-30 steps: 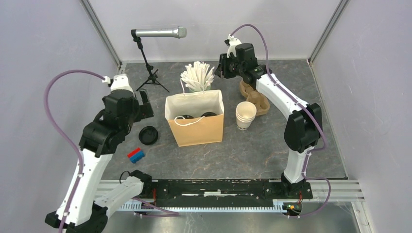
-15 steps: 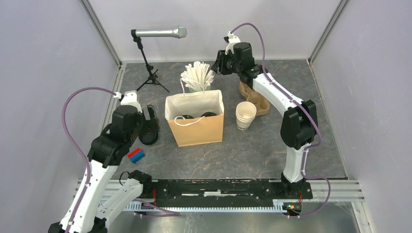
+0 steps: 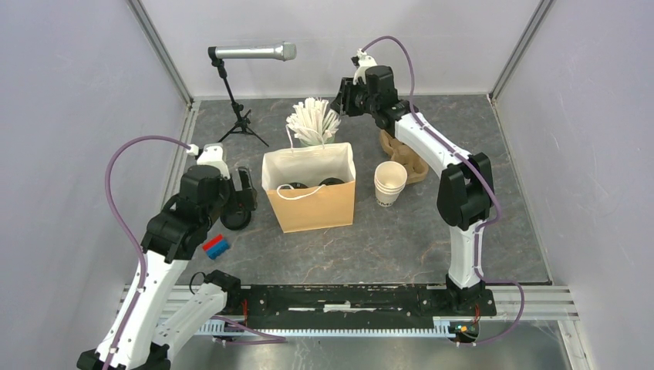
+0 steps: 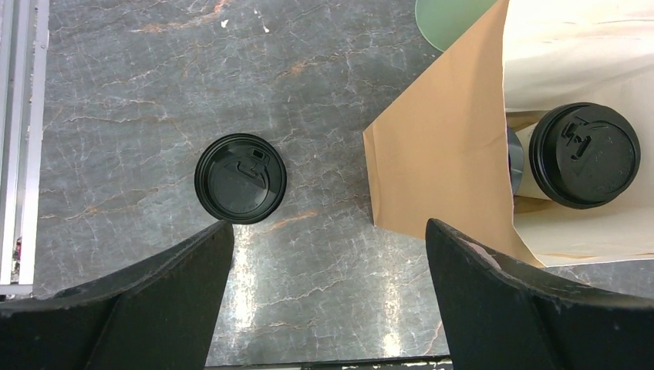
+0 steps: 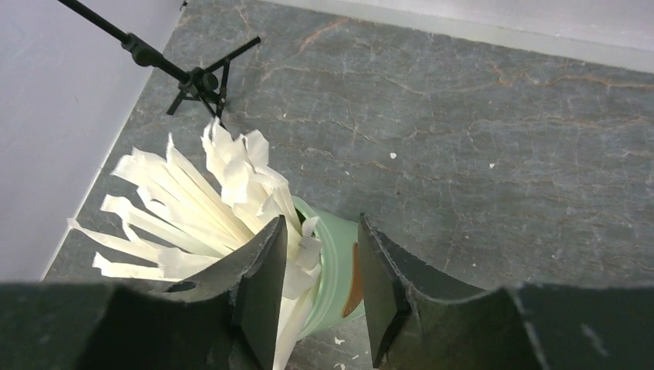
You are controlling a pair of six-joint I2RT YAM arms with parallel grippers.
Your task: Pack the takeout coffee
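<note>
Two takeout coffee cups stand inside the open brown paper bag (image 3: 310, 206), showing only their black lids (image 3: 293, 187) (image 3: 332, 183). The left wrist view looks down on one lidded cup (image 4: 584, 154), with an edge of the other (image 4: 514, 158) beside it. My left gripper (image 3: 245, 202) (image 4: 330, 231) hangs open over bare table, just left of the bag. A loose black lid (image 4: 240, 178) lies just beyond its left finger. My right gripper (image 3: 342, 100) (image 5: 322, 231) is partly open at the back, its jaws framing the rim of the mint-green cup of white sticks (image 5: 339, 270). It holds nothing.
A stack of lidless cream cups (image 3: 389, 183) and a cardboard cup carrier (image 3: 406, 156) sit right of the bag. A microphone stand (image 3: 235, 108) is at the back left. A red and blue block (image 3: 216, 247) lies near the left arm.
My left arm has swung nearer and rightward, down beside the bag and over the loose lid. The right gripper has moved left and back toward the cup of sticks.
</note>
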